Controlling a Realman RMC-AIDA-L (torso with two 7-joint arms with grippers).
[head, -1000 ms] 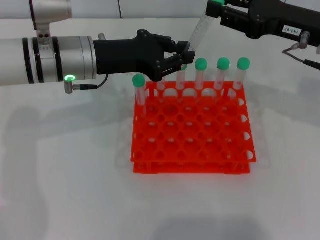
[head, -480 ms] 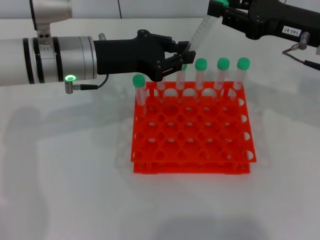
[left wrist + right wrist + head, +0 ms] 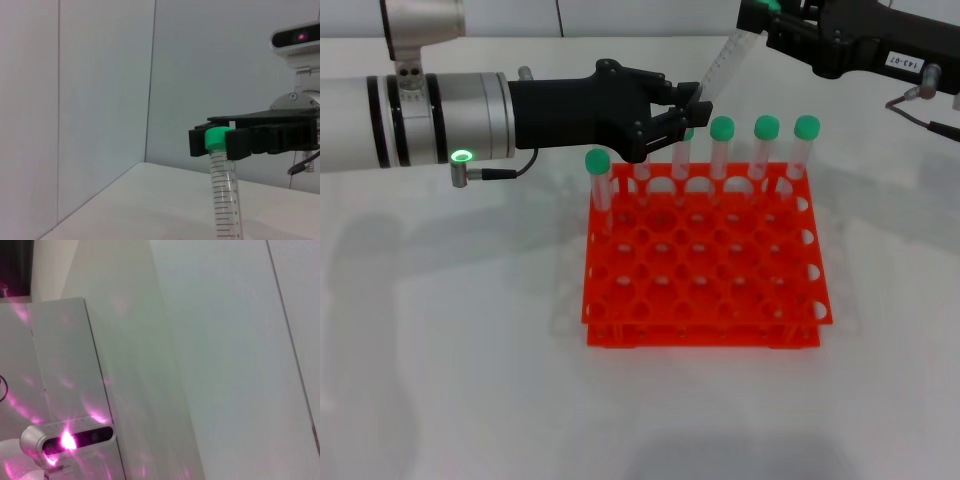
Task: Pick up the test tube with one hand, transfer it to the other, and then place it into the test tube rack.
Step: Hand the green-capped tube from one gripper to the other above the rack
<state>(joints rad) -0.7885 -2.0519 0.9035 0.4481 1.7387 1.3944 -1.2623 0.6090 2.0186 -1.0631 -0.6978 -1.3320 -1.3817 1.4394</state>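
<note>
Clamping the test tube (image 3: 722, 62) at its green cap, the right gripper (image 3: 218, 141) closes its fingers on the top end, while the left gripper (image 3: 692, 108) has its fingers closed on the lower end, so both hold it at once (the handover, by my reading, is mid-way). The tube slants in the air between them, above the back row of the test tube rack (image 3: 703, 262), where capped tubes (image 3: 764, 150) stand.

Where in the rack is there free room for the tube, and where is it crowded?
The test tube rack has its nearer rows of holes open. The far row is crowded with capped tubes, with the left end effector just above them.
</note>
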